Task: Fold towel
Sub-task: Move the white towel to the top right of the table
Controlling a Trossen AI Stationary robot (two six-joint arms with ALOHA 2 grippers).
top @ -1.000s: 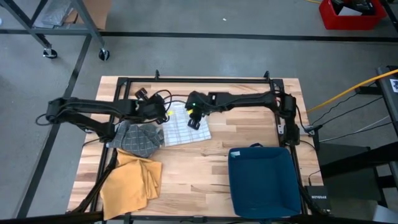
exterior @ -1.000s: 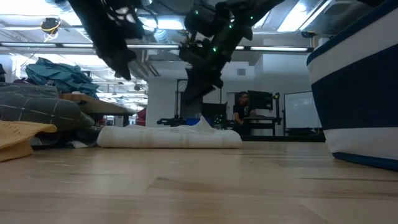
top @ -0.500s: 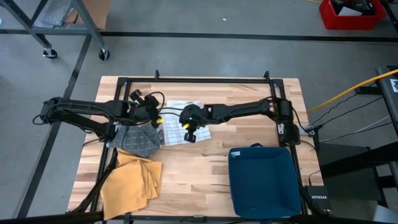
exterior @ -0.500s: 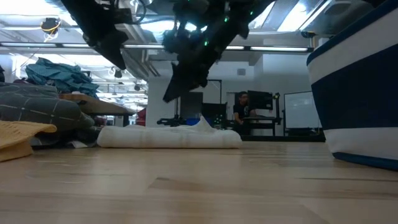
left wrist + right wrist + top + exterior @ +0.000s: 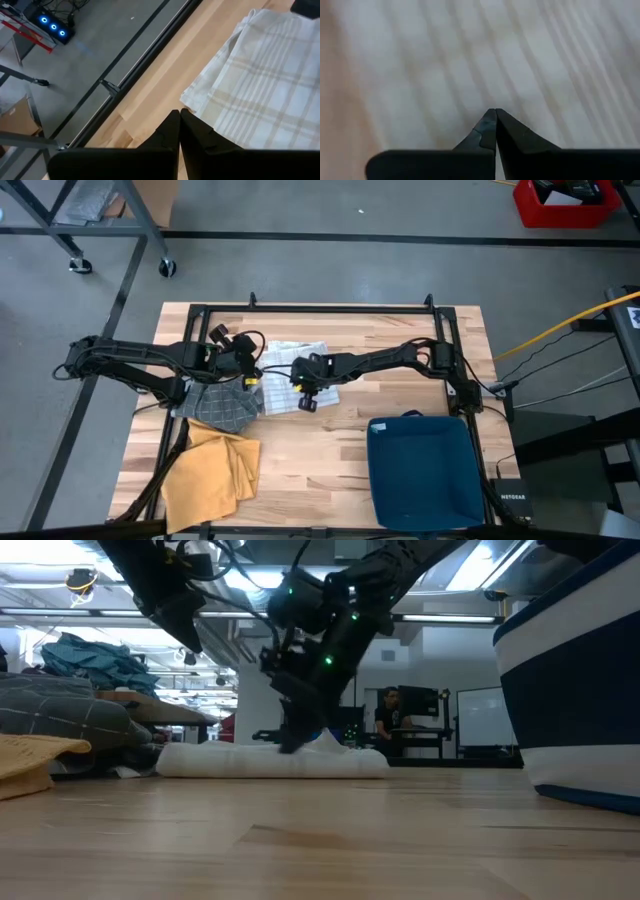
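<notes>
Lying folded near the table's far middle, the white checked cloth towel (image 5: 290,370) sits directly under the right gripper (image 5: 306,387), whose fingers are pressed together with tips low over the fabric; any pinch of cloth cannot be told. Left gripper (image 5: 250,370) hovers at the towel's left edge, fingers closed, empty. Grey checked cloth (image 5: 222,402) lies beside it on the wooden table (image 5: 400,395).

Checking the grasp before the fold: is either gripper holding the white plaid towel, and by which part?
Cannot be told. Both grippers are shut at the white plaid towel: left gripper at its edge, right gripper on top; no pinched cloth shows.
</notes>
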